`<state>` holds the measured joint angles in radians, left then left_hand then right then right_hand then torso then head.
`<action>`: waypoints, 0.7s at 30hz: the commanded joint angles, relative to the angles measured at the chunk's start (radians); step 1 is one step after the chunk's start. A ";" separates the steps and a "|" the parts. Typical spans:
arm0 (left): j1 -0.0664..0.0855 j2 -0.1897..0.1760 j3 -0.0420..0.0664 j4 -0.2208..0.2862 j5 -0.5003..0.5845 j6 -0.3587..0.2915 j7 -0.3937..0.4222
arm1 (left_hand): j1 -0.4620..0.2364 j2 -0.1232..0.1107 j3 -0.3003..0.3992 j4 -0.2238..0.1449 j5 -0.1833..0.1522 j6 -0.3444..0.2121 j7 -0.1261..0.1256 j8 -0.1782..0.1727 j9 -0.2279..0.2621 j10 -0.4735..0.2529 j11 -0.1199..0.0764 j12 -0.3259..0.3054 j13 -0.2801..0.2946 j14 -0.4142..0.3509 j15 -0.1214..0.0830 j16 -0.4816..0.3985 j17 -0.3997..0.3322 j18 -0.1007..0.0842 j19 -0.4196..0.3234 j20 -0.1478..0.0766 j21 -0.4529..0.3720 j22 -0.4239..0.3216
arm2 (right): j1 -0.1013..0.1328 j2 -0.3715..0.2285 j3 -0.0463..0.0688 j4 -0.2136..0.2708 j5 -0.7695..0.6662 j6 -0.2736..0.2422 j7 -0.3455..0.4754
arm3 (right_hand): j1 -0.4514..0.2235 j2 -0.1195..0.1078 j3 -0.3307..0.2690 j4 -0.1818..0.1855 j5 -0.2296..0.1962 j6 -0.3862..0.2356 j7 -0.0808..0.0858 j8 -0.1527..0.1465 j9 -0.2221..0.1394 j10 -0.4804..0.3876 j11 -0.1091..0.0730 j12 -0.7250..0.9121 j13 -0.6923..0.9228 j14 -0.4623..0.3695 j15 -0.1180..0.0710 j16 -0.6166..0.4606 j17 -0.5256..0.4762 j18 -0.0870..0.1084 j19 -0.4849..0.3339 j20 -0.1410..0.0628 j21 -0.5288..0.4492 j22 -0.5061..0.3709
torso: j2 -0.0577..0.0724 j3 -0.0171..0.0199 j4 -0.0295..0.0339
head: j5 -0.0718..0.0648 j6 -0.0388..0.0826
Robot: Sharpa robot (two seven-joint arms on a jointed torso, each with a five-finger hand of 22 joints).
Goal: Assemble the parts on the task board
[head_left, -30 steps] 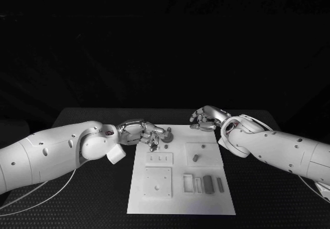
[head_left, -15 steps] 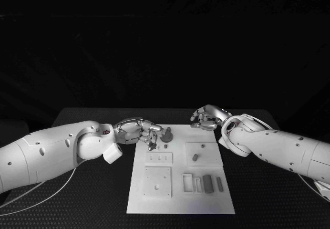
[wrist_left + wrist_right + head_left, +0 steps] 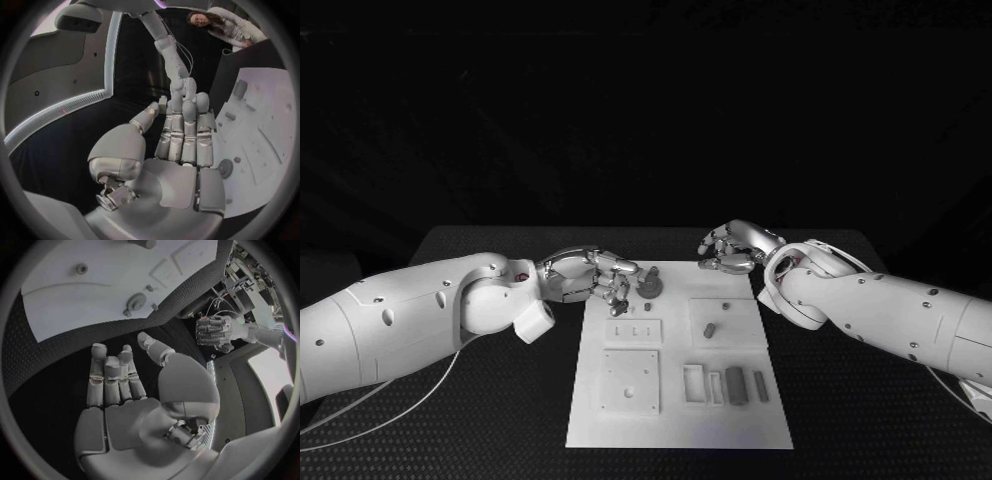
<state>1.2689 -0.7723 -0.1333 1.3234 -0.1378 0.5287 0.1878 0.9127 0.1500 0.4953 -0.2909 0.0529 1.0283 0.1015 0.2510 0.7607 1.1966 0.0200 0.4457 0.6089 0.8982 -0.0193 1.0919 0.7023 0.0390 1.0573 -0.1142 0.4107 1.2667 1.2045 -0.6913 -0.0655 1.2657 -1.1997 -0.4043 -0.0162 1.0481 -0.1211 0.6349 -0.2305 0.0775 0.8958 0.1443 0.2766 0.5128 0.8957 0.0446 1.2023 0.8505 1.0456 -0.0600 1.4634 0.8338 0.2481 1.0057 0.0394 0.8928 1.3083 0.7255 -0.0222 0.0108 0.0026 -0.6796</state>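
The white task board (image 3: 678, 400) lies in the middle of the table. A dark grey peg (image 3: 651, 287) stands near its far left corner, also seen as a grey cylinder (image 3: 240, 89). A smaller peg (image 3: 710, 329) stands in a square plate, and grey bars (image 3: 736, 384) lie in slots at the near right. My left hand (image 3: 596, 279) hovers at the board's far left edge, just left of the peg. Its fingers (image 3: 184, 135) are curled and most likely hold something. My right hand (image 3: 733, 248) hangs over the board's far edge with curled, empty fingers (image 3: 112, 380).
Black matting (image 3: 502, 400) surrounds the board on all sides. Recessed plates (image 3: 630, 380) take up the board's near left. The right wrist view shows the board (image 3: 94, 285), a round part (image 3: 136, 302) near its edge, and my left hand (image 3: 212, 332) beyond it.
My left hand has risen a little, still near the dark peg. The right hand has hardly moved.
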 commanded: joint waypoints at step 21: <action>-0.001 0.012 0.000 0.058 0.128 -0.541 -0.122 | 0.041 0.002 0.022 0.004 0.003 0.007 -0.006 -0.008 0.143 0.007 -0.011 0.015 0.026 0.021 -0.008 0.007 -0.003 0.019 0.012 -0.009 -0.001 0.006 | -0.027 -0.019 0.000 0.169 0.091 -0.145 0.331 | 0.017 -0.052 -0.035 -0.039 0.000 -0.044 0.029 -0.027 -0.014 -0.051 0.019 -0.016 -0.015 -0.051 0.019 -0.030 -0.013 0.014 -0.050 0.027 -0.036 0.013 | -0.001 0.0001 -0.0003 | 0.008 0.021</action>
<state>1.2683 -0.7626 -0.1340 1.3765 -0.0432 0.0505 0.0774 0.9369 0.1423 0.5111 -0.2870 0.0531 1.0236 0.0992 0.2446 0.7611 1.1990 0.0105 0.4591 0.6334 0.9130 -0.0268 1.0957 0.7003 0.0402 1.0653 -0.1216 0.4106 1.2715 1.1796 -0.7093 -0.0655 1.4289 -1.1701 -0.5277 0.2413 1.0713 -0.1690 0.6088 -0.2696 0.0775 0.8543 0.1681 0.2556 0.4997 0.8507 0.0640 1.1884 0.8365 1.0005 -0.0408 1.4356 0.8213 0.2435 0.9605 0.0664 0.8616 1.3083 0.7245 -0.0220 0.0103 0.0093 -0.6602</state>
